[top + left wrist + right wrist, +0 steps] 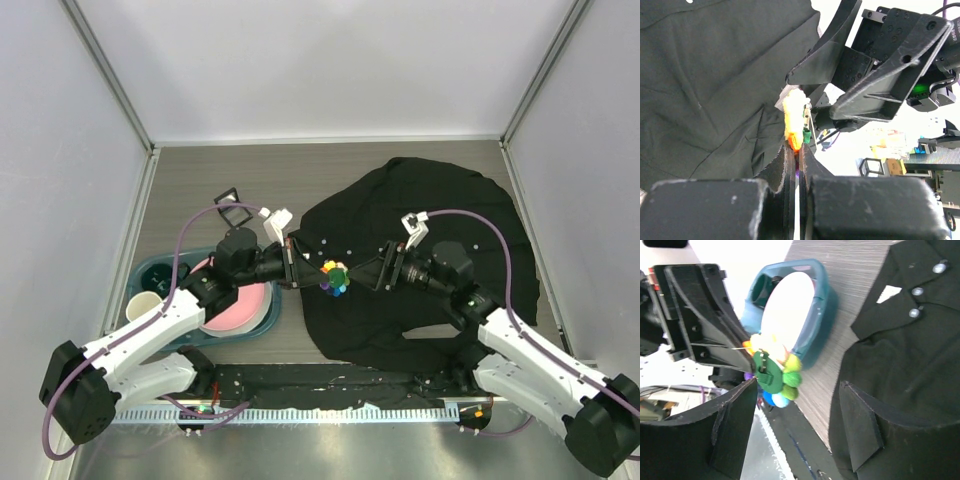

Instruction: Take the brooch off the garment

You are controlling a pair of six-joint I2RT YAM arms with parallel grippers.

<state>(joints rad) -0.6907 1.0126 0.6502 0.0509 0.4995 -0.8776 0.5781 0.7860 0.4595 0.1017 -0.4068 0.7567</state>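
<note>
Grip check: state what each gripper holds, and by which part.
The left gripper pinches the brooch by its edge, at the fingertips; the right gripper stands open, holding nothing.

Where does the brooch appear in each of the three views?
Top external: the brooch is held up near the centre, at the left edge of the black shirt.
Left wrist: centre, pale yellow and orange, at the tips of the shut left gripper.
Right wrist: left of centre, green back showing.
Shared landmark: the black shirt, at left in left wrist, at right in right wrist.
</note>
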